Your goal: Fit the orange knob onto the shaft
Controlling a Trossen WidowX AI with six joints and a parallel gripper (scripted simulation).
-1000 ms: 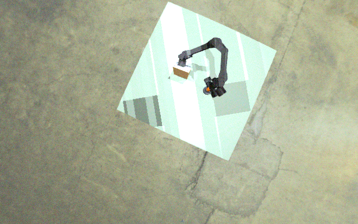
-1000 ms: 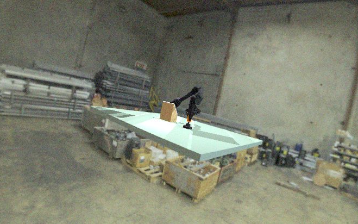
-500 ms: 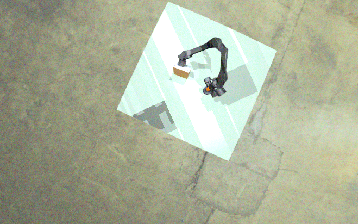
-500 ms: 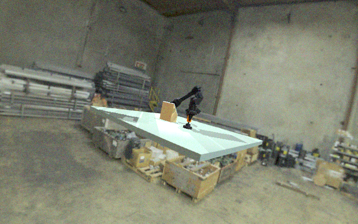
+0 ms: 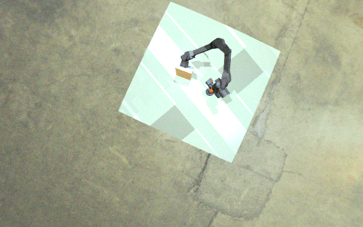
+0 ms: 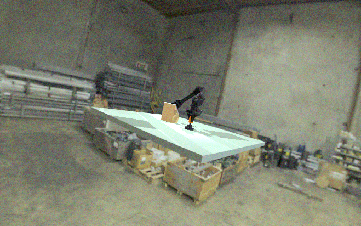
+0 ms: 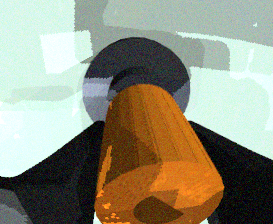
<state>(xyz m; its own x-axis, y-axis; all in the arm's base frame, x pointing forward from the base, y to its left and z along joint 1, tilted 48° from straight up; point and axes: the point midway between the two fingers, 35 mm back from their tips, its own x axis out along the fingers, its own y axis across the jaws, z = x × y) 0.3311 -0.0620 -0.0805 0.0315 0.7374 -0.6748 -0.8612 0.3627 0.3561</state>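
Observation:
The orange knob (image 5: pixel 211 90) (image 6: pixel 190 119) (image 7: pixel 142 135) is upright between the fingers of my gripper (image 6: pixel 190 118) (image 7: pixel 144 128), which is shut on it. The round dark pedestal (image 5: pixel 207 93) (image 6: pixel 189 128) (image 7: pixel 137 52) stands on the table below the knob. In the exterior view the knob is above the pedestal's base, with a short dark part of the shaft (image 6: pixel 190 124) between them. In the wrist view the knob's far end overlaps the pedestal's middle. Whether the shaft's tip is inside the hole is hidden, as is its flat side.
A wooden block (image 5: pixel 183 73) (image 6: pixel 169 112) with a slanted side stands near the arm's base. The pale green table (image 5: pixel 219 146) (image 6: pixel 204 146) has grey and white patches and shadows across its top. The arm arches above the table from its base to the pedestal.

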